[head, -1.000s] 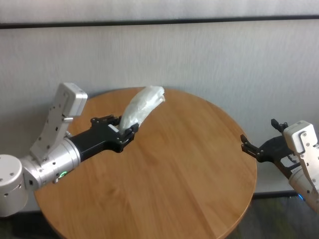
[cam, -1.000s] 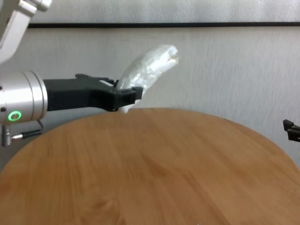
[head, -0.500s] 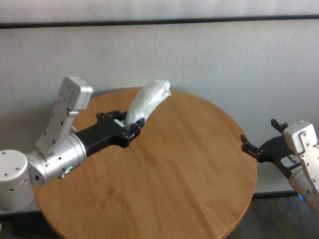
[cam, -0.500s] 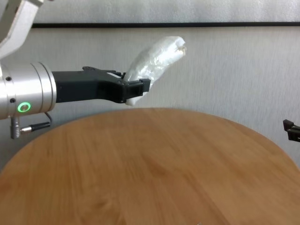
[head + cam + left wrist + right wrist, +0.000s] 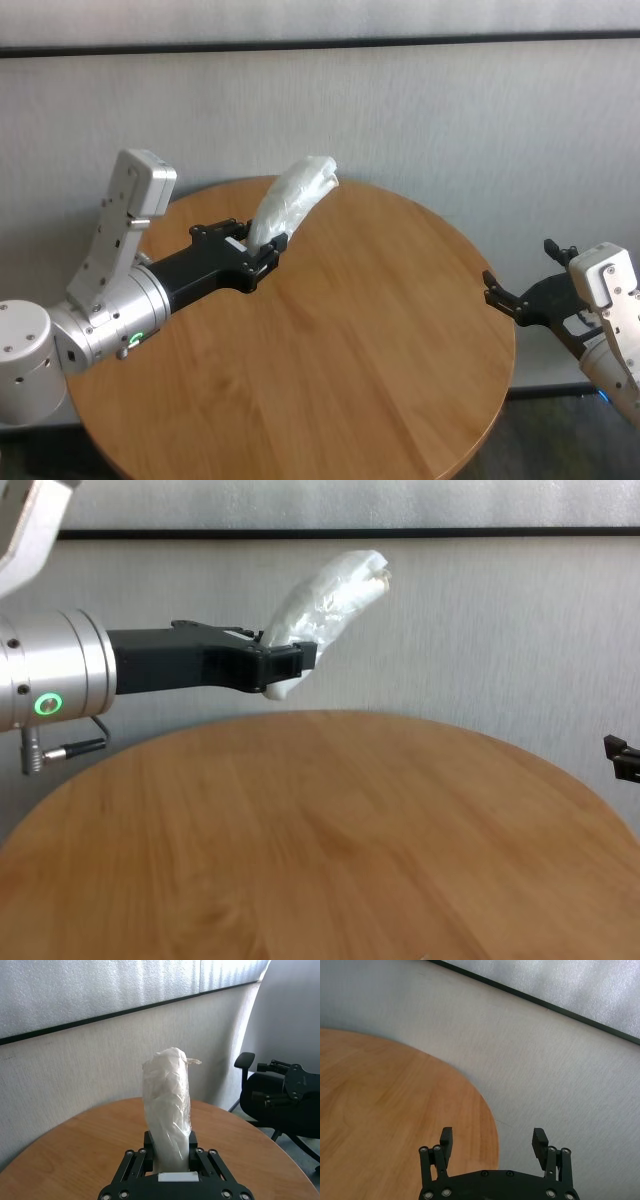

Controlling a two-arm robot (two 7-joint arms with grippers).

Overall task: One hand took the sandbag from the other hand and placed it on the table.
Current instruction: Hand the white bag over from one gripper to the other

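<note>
Left fingers [image 5: 285, 662] clamp one sandbag [image 5: 325, 605]; right fingers [image 5: 538, 1139] spread.

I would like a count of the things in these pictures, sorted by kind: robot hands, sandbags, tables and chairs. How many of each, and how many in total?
Robot hands: 2, the left hand shut on the bag, the right hand open beside the table's right edge
Sandbags: 1, the white sandbag, held above the table
Tables: 1, the round wooden table
Chairs: 1, a black office chair, left wrist view only
Total: 5
</note>
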